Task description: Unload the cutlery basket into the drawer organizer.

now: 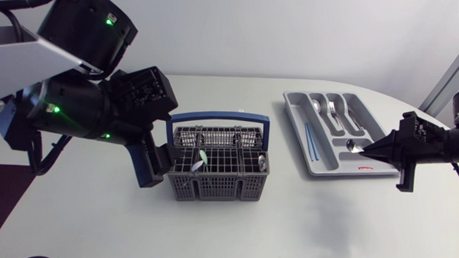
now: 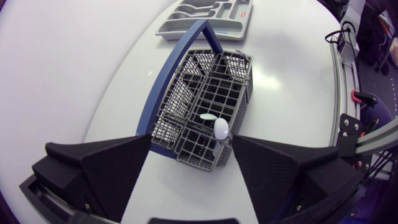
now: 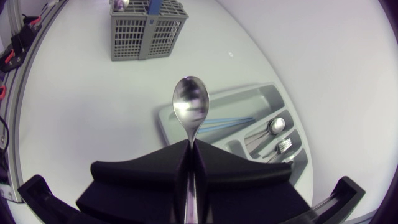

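The grey cutlery basket (image 1: 217, 165) with a blue handle stands mid-table. A white spoon (image 2: 221, 129) and a pale green piece (image 2: 208, 116) stick up from it. My left gripper (image 1: 158, 166) is open at the basket's left end; in the left wrist view the basket (image 2: 205, 99) lies just ahead of its spread fingers (image 2: 106, 168). The grey drawer organizer (image 1: 367, 132) lies at the right. My right gripper (image 1: 373, 149) is shut on a metal spoon (image 3: 189, 109), whose bowl (image 1: 352, 145) hangs over the organizer's near right side.
The organizer (image 3: 261, 99) holds a spoon (image 1: 316, 107), a fork (image 1: 332, 109) and thin blue sticks (image 1: 310, 141) in separate compartments. The white table (image 1: 287, 230) stretches bare in front of the basket and the organizer.
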`<state>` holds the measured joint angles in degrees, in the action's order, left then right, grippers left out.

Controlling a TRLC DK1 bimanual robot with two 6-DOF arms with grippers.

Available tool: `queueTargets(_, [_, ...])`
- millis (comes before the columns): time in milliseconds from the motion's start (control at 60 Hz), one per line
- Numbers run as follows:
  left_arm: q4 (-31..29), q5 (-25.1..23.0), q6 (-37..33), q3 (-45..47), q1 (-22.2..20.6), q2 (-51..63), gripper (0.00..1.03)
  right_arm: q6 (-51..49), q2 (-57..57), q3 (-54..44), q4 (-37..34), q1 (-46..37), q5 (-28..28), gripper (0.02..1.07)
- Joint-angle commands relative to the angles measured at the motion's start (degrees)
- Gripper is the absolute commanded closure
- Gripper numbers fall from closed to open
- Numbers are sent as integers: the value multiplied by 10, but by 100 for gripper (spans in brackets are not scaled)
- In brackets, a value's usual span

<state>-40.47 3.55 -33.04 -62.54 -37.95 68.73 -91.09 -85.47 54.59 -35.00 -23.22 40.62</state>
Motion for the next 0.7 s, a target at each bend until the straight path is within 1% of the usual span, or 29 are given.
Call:
queueTargets(0, [-5,6,10,12,-1,11,9,-61,-55,52,-24,-9,-13,101])
queueTargets(150, [-9,8,27,8,2,32,9,-97,-148,130,-46,-9,-66,101])
queueTargets(250, [-14,8,38,6,5,41,9,-107,-193,162,-47,-9,-95,101])
queueTargets(317, [-17,8,48,7,3,47,9,-120,-219,171,-44,-7,-117,101])
queueTargets(417, [-23,8,63,5,-2,57,9,-124,-245,171,-4,-5,-143,101])
queueTargets(550, [-28,12,81,4,-16,65,9,-138,-266,176,13,-3,-169,101])
queueTargets(633, [-27,25,96,5,-31,70,9,-142,-275,178,26,-3,-176,101])
queueTargets(683, [-26,26,105,6,-36,76,9,-142,-279,179,29,-2,-183,99])
